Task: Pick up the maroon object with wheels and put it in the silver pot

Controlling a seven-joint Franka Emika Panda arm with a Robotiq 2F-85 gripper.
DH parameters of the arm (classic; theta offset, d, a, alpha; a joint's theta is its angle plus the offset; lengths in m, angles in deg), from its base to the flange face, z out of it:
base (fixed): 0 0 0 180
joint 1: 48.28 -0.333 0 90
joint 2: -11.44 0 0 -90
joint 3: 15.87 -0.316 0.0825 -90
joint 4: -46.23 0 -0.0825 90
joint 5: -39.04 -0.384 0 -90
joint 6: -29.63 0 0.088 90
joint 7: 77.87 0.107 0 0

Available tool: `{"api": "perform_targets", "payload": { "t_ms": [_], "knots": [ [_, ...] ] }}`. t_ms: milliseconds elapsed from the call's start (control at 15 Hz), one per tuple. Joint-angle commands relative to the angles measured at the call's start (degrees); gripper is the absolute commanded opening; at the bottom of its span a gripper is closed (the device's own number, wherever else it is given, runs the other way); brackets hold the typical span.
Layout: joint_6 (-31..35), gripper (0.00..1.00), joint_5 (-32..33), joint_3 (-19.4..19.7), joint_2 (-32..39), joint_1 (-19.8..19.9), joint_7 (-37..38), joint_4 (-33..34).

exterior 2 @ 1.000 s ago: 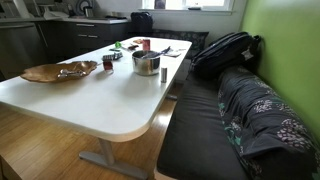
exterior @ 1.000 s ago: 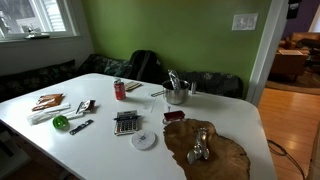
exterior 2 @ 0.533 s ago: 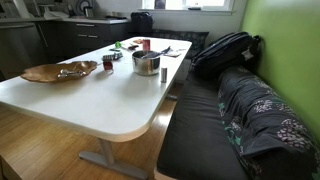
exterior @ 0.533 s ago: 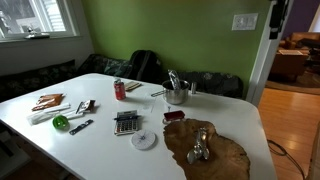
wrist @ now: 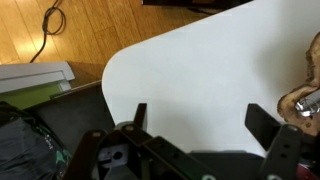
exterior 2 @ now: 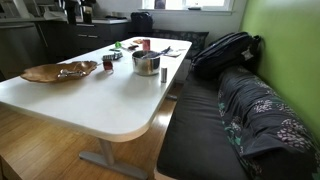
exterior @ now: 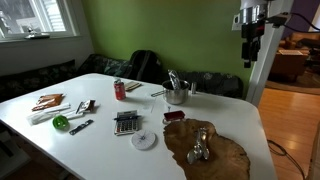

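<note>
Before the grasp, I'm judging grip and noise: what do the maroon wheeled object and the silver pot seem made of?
The maroon object with wheels: probably plastic, matte dark red, no glints; too small to be sure. The silver pot: metal, likely steel, polished; its wall shows bright reflections.

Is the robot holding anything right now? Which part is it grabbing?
Nothing is held. The end effector is open, with only the white table showing between its fingers. The maroon object with wheels sits on the table near the silver pot.
</note>
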State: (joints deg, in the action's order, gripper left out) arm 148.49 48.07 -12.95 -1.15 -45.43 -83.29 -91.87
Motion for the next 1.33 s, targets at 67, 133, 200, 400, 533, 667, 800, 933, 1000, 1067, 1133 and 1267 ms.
{"api": "perform_targets", "payload": {
  "t_ms": [67, 133, 200, 400, 533, 667, 800, 933, 1000, 1067, 1133, 1267],
  "knots": [
    [-0.5, 1.0, 1.2, -5.7, 4.3, 1.9, 13.7, 3.5],
    [1.1, 1.0, -0.3, -9.7, 7.3, 4.2, 17.7, 5.3],
    [1.8, 1.0, 0.2, -12.1, 9.0, 5.3, 22.0, 6.5],
    [2.9, 1.0, 2.1, -17.1, 15.8, 6.0, 36.0, 11.6],
    [-0.6, 1.0, 3.5, -12.9, 22.2, -1.1, 45.2, 17.1],
    [1.0, 1.0, 1.6, -10.9, 18.1, -2.8, 41.9, 13.5],
    [-0.6, 1.0, 1.9, -10.5, 22.5, -5.2, 46.5, 17.0],
    [-1.2, 1.0, 1.9, -10.3, 24.3, -5.9, 47.5, 18.5],
    [2.6, 1.0, 1.2, -9.9, 24.6, -6.4, 50.3, 17.7],
    [8.1, 1.0, 0.3, -9.7, 24.9, -6.6, 48.9, 16.1],
    [12.4, 1.0, 0.3, -9.3, 25.5, -7.2, 49.1, 15.2],
    [21.0, 1.0, -2.1, -9.2, 27.7, -8.0, 47.9, 13.3]
  ]
}}
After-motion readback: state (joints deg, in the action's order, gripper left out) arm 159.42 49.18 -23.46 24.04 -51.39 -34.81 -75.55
